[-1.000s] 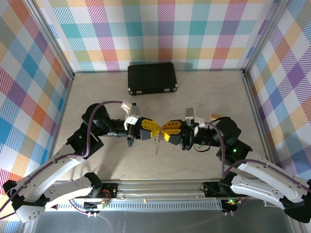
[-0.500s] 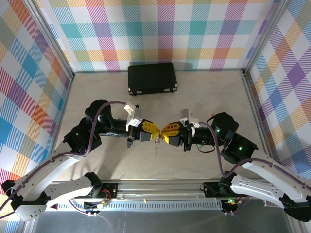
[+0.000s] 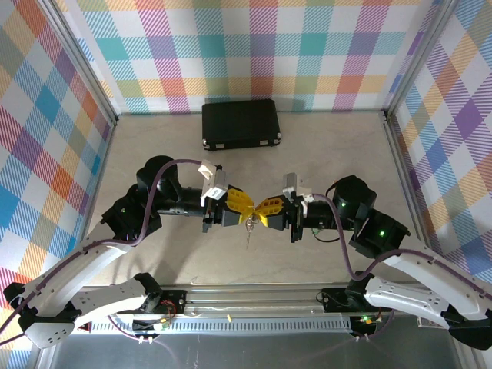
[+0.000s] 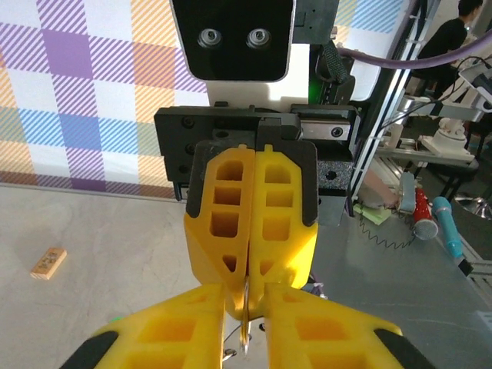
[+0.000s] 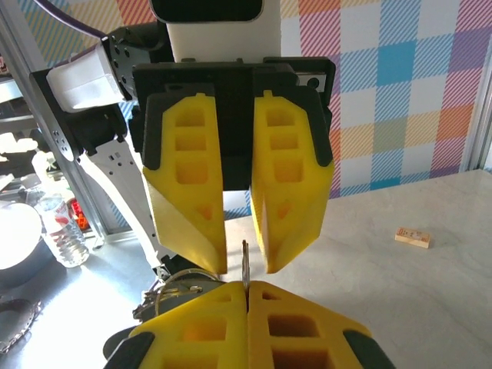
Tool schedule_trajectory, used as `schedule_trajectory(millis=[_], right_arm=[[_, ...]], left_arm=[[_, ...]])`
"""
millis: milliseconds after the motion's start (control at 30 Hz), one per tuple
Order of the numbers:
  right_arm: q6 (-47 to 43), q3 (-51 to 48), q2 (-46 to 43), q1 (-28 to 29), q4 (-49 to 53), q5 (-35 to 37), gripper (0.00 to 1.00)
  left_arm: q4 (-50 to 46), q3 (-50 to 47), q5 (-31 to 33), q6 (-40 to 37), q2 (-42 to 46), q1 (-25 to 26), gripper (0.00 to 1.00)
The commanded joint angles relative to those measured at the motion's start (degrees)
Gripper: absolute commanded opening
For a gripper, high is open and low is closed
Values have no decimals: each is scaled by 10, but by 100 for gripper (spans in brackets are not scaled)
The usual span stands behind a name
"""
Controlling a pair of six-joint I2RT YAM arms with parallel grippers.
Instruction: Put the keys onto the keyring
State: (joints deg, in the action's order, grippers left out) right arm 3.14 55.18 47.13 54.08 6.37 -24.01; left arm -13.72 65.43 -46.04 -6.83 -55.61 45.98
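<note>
Left gripper [image 5: 238,260]: yellow fingers apart, gripping nothing. Between the two grippers, over the pale table [image 3: 346,146], hangs the thin silver wire keyring [image 3: 248,229] with small silver keys on it. Right gripper [image 4: 248,286]: yellow fingers pressed together, clamped on a thin edge-on metal strip [image 5: 245,265] of that bunch. Key or loop, cannot tell. Black rectangular case [image 3: 240,123] lies well behind.
</note>
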Motion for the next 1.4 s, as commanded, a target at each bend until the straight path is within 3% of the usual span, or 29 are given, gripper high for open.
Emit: schedule_trajectory(millis=[0,133,300,667,900,1100,1267,1367], right_arm=[[1,-19,-32,4,-53,0,0],[22,-40,-35,3,-105,-9,0],[49,-59,-31,3,-176,-14,0],[62,-74,-28,3,-219,-16,0],[62,-77,-26,3,-219,-19,0],[56,-71,-27,4,-201,-22,0],[32,-45,-28,3,-125,-3,0],[34,-32,-31,3,-80,16,17]], left_arm=[[65,-20,-6,25,16,-3,22],[123,-41,-15,60,20,-5,22],[129,-43,-25,64,17,-5,22],[157,-60,-30,81,21,-5,12],[168,-65,-28,89,25,-5,0],[190,-80,-21,108,30,-5,0],[186,-83,-7,114,30,-6,0],[180,-92,7,100,33,-6,0]])
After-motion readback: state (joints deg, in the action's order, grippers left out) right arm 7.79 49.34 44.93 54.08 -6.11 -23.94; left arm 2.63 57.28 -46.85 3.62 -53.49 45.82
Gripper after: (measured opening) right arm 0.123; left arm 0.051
